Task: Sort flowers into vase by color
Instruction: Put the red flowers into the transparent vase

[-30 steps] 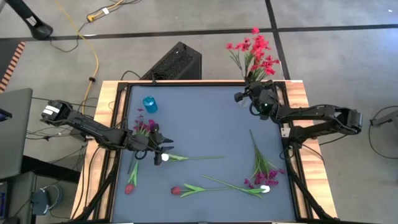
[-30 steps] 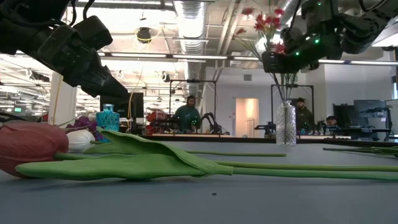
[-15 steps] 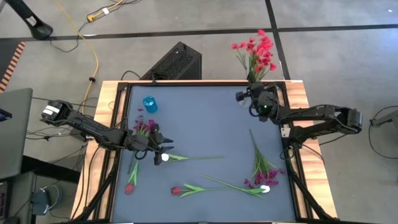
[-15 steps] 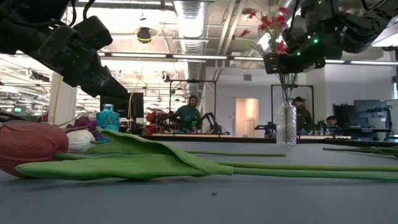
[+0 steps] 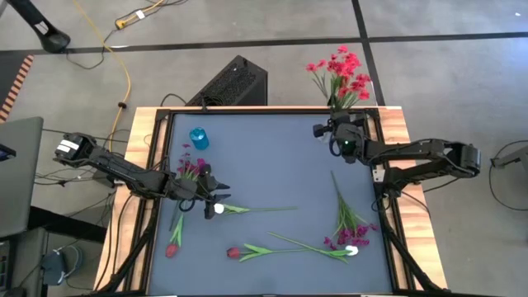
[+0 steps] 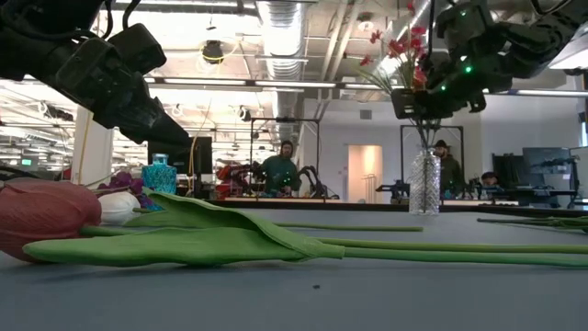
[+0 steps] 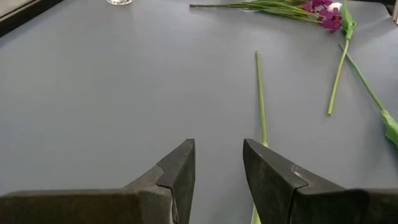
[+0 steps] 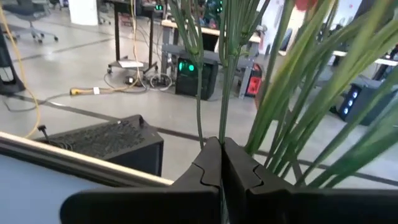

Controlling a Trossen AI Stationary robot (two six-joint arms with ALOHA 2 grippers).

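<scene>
A red flower spray [image 5: 340, 70] stands at the table's far right corner, its stems running down into a clear glass vase [image 6: 424, 182]. My right gripper [image 8: 221, 149] is shut on those stems above the vase mouth. My left gripper [image 7: 217, 165] hovers open over the left side of the table, just above the stem of a white tulip [image 5: 219, 209] that lies flat. A purple spray [image 5: 191, 169] lies beside that arm. On the mat also lie two red tulips [image 5: 173, 245] [image 5: 233, 252], another purple spray [image 5: 351, 233] and a second white tulip [image 5: 352, 251]. My right gripper pinches the bundled green stems [image 8: 225, 118] of the red spray between its two shut fingers, below the blooms. The fingers come level from the near side, lying across the stems. The spray stands nearly upright with its blooms [image 6: 400, 46] above the gripper and its stems reaching down toward the vase.
A small blue vase [image 5: 198, 138] stands at the far left of the mat. A black box [image 5: 235, 82] sits on the floor beyond the far edge. The wooden table frame [image 5: 396, 124] runs close behind the glass vase. People stand in the room beyond.
My right gripper has shifted a little toward the table's right while staying shut on the stems. The red spray has swung with it, from leaning left to standing more upright over the glass vase.
</scene>
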